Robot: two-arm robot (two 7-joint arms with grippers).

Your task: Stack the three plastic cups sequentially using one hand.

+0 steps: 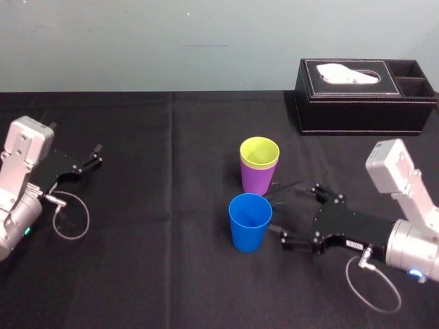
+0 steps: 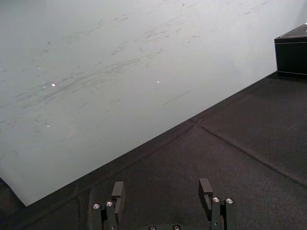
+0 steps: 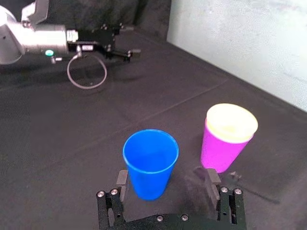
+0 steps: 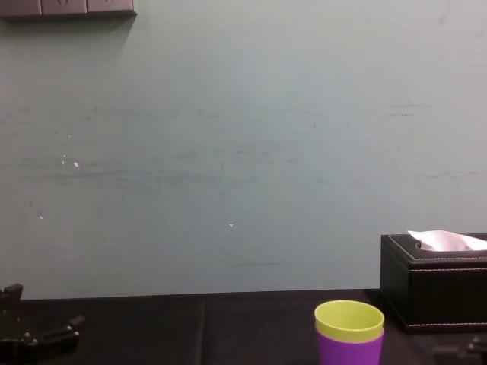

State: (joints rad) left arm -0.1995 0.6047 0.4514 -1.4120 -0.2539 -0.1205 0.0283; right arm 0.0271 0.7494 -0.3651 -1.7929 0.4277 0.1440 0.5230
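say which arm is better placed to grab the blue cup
Right. The right gripper sits open just beside the blue cup, which stands apart from the purple cup holding the yellow-green cup. The left gripper is parked far off to the left.

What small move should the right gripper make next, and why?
Probably ease the right gripper forward until its open fingers flank the blue cup. That cup stands alone just ahead; the yellow-green cup already sits in the purple cup. The left gripper is parked at the left.
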